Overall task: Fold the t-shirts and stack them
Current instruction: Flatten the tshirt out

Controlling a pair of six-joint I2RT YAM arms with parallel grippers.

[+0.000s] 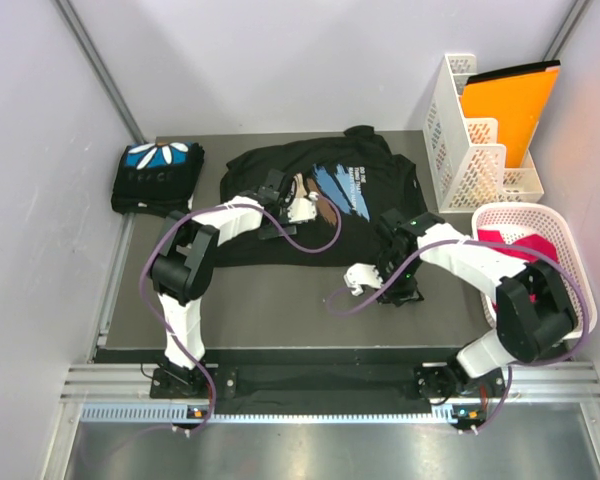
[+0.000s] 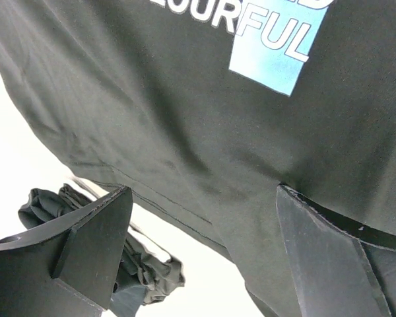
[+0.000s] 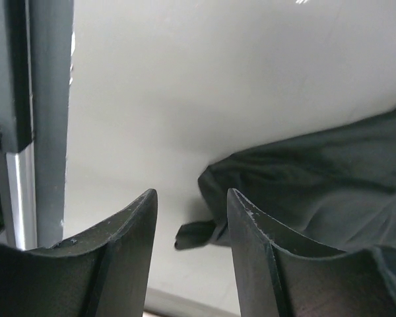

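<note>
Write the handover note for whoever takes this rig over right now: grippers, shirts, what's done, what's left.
Left gripper: open, empty, hovering over the print of the spread t-shirt.
Right gripper: open, empty, just off that shirt's near right corner.
Folded t-shirt, white-petal print up, lies at the far left corner of the table.
Done: one shirt folded.
Left: fold the spread shirt, which lies mid-table with its print up, then stack it on the folded one.
</note>
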